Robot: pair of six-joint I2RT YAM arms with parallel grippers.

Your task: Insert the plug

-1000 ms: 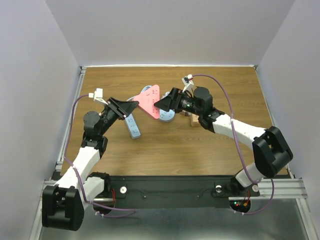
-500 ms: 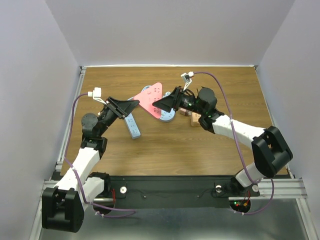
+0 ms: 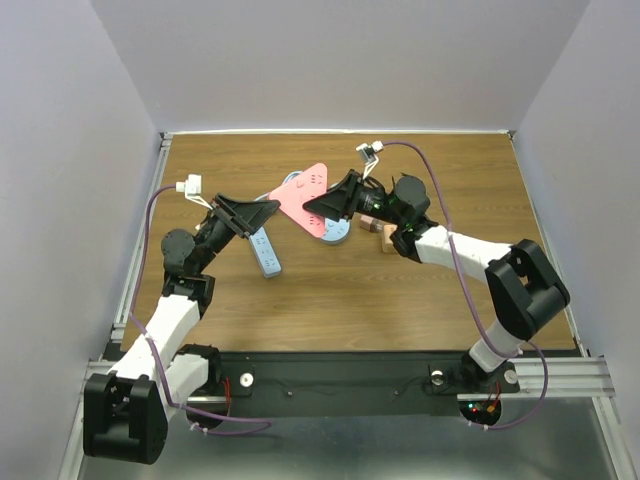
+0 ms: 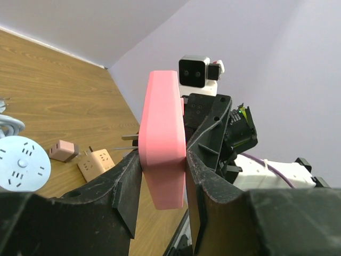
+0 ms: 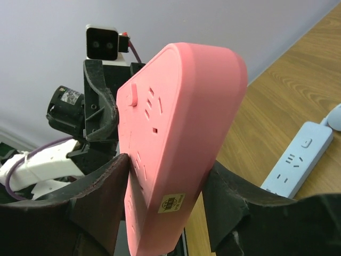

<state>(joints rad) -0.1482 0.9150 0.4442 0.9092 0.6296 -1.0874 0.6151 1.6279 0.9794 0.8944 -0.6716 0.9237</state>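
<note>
A pink triangular power strip [image 3: 305,194] hangs above the middle of the table, held from the left. My left gripper [image 3: 270,209] is shut on its left corner; in the left wrist view its jaws [image 4: 163,152] press the strip's [image 4: 162,133] edge. My right gripper [image 3: 320,206] is closing on the right side, its fingers on either side of the strip [image 5: 176,117] in the right wrist view [image 5: 166,168]. Two small plug adapters, one pinkish [image 3: 371,222] and one tan [image 3: 389,239], lie on the table under the right arm. Which one is the plug I cannot tell.
A round light blue socket [image 3: 336,233] lies just below the pink strip. A long blue-grey power strip [image 3: 266,252] lies under my left arm, its cable running back. Both adapters [image 4: 63,151] [image 4: 96,162] sit next to the round socket [image 4: 21,168].
My right gripper has risen at the pink strip and is closing from wide open onto it. The left gripper has kept its grip, and the strip has risen slightly.
</note>
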